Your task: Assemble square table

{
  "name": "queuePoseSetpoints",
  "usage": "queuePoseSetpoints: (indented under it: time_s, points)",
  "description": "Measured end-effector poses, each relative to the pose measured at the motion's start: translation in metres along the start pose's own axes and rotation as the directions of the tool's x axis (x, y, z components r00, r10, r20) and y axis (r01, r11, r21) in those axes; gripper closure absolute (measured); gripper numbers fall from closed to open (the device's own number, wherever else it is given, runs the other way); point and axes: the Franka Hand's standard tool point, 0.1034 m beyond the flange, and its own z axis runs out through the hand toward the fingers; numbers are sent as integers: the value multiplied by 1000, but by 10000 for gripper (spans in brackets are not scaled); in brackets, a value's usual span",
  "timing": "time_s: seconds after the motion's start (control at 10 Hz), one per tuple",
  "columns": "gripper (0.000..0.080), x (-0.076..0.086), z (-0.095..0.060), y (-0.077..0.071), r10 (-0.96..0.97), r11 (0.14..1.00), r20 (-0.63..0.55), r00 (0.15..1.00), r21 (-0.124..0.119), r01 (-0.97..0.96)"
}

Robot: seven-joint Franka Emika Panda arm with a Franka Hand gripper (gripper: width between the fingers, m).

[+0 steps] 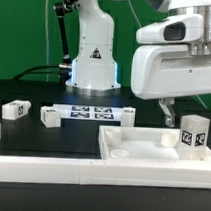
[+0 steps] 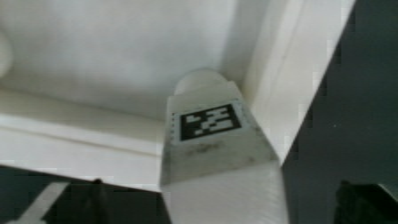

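The white square table top (image 1: 141,147) lies on the black surface at the exterior view's right, rim up. One white tagged leg (image 1: 195,133) stands on it near its right edge. My gripper (image 1: 189,120) hangs over that leg. In the wrist view the leg (image 2: 214,130) runs up between my two dark fingers (image 2: 89,195), inside a corner of the table top (image 2: 107,60). My gripper (image 2: 217,186) is open, with a gap showing on each side of the leg. Three more legs (image 1: 15,109), (image 1: 50,116), (image 1: 126,116) lie loose on the black surface.
The marker board (image 1: 90,114) lies flat in front of the robot's white base (image 1: 94,58). A long white rail (image 1: 50,171) edges the front of the black surface. Green backdrop behind.
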Motion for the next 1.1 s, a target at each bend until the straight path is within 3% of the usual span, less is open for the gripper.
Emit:
queuePoseSetpoints:
  time_s: [0.1,0.3,0.5,1.1]
  points:
    - [273,0,0,0,0,1000,0,1000,0,0]
    - [514,0,0,0,3,1000,0,1000,0,-3]
    - [514,0,0,0,19,1000,0,1000,1,-19]
    - [512,0,-1,0,478,878,-1,878,1,-478]
